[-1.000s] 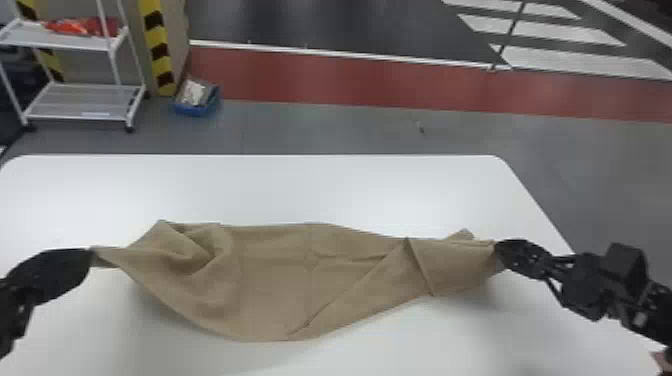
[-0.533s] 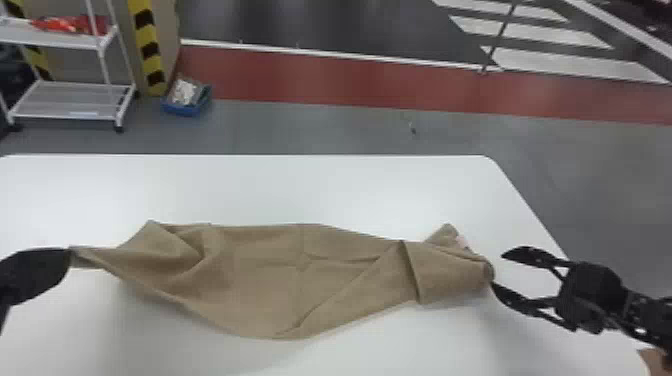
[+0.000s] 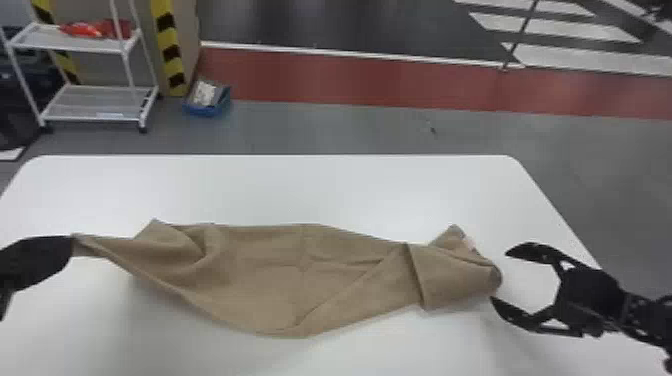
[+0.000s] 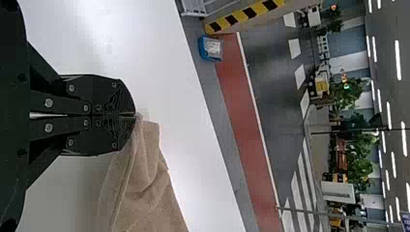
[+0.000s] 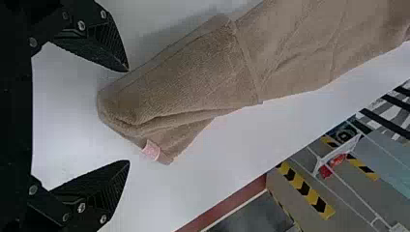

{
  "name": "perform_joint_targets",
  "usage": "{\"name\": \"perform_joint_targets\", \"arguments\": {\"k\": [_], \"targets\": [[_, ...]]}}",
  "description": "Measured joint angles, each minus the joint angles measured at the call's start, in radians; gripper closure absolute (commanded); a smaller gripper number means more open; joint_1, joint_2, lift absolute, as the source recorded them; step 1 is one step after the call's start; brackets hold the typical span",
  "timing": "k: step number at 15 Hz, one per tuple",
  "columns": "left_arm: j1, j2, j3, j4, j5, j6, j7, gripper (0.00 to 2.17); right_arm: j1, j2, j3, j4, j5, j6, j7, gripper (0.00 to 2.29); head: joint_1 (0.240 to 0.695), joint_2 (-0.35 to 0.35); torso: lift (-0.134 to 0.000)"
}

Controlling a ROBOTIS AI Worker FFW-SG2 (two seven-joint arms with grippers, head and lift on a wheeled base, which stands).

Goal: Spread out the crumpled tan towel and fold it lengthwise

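Note:
In the head view my left gripper is shut on the left corner of the tan towel, holding it drawn to a point. The left wrist view has this gripper pinching the towel at its fingertips. My right gripper stands open just off the towel's right end, nothing between its fingers. That end is folded over on itself and lies on the table. From the right wrist, the open gripper faces the towel's rounded end, where a small pink label sticks out.
The white table extends behind and in front of the towel. Beyond its far edge stand a white wire shelf cart and a blue bin on the floor.
My right gripper has opened and let go of the towel's right end, which slumped into a fold with a corner poking up. My left gripper, still holding its corner, shifted slightly left.

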Motion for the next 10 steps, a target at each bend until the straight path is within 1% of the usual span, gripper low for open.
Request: {"name": "perform_joint_targets", "arguments": {"k": [1,2,3,4,7,8,10], "targets": [[0.000,0.000,0.005,-0.001,0.002,0.000,-0.008,1.37,0.000,0.012,0.023,-0.011,-0.024,0.010,0.010,0.26,0.695,-0.099,-0.124],[0.000,0.000,0.007,-0.002,0.002,0.000,-0.014,1.37,0.000,0.025,0.044,-0.032,-0.058,0.033,0.035,0.26,0.695,-0.078,-0.124],[0.003,0.000,0.008,-0.003,0.002,0.000,-0.018,1.37,0.000,0.040,0.063,-0.059,-0.087,0.062,0.060,0.26,0.695,-0.039,-0.124],[0.006,0.000,0.007,-0.004,0.003,0.000,-0.023,1.37,0.002,0.051,0.080,-0.082,-0.102,0.086,0.070,0.27,0.695,-0.021,-0.124],[0.011,0.000,0.003,-0.005,0.003,0.000,-0.028,1.37,0.012,0.066,0.147,-0.128,-0.111,0.158,0.079,0.28,0.695,0.015,-0.124],[0.013,0.000,0.002,-0.005,0.003,0.000,-0.028,1.37,0.015,0.071,0.165,-0.132,-0.111,0.169,0.082,0.28,0.695,0.040,-0.124],[0.014,0.000,0.002,-0.004,0.003,0.000,-0.032,1.37,0.019,0.075,0.193,-0.133,-0.108,0.195,0.083,0.28,0.695,0.054,-0.124]]}}
